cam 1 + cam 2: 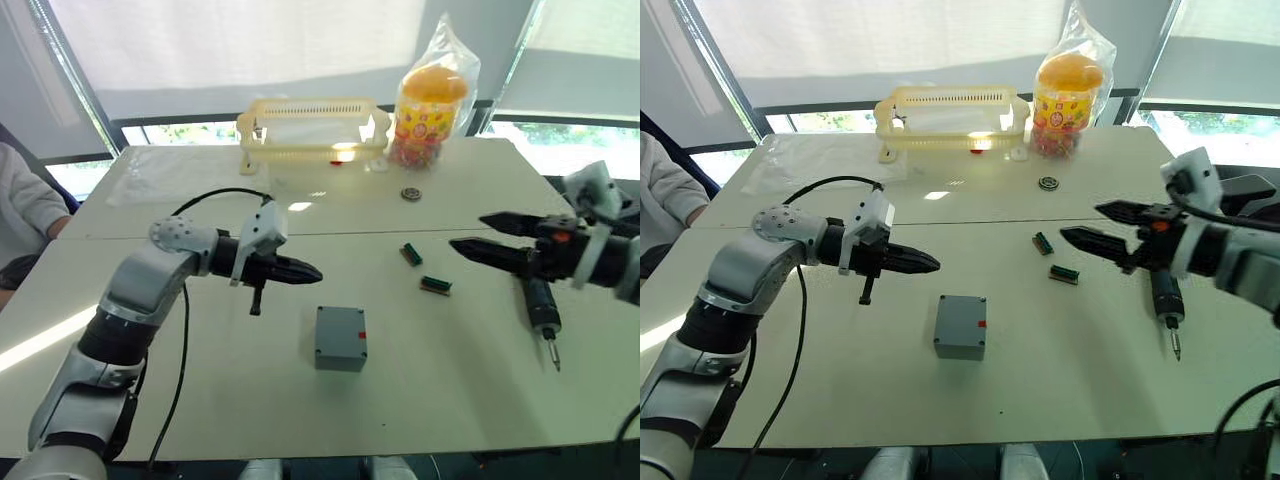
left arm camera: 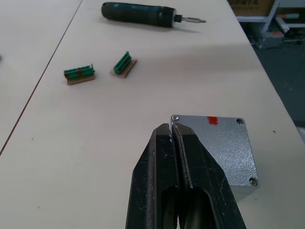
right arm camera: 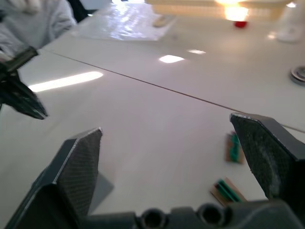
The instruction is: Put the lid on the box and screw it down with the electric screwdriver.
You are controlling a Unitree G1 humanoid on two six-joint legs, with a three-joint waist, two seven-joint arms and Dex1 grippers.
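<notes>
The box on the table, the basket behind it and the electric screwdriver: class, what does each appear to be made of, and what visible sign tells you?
The box: grey, matte, finely speckled lid with metal corner screws; moulded plastic or cast metal, hard to say which.
The basket: pale yellow, slotted walls that let light through, so likely thin plastic.
The electric screwdriver: dark, matte barrel, probably plastic or rubber, ending in a shiny metal bit.

I see an office or lab room: pale desk [image 1: 450, 400] by windows with roller blinds [image 1: 250, 40], green connector blocks [image 1: 435, 285] on it.
</notes>
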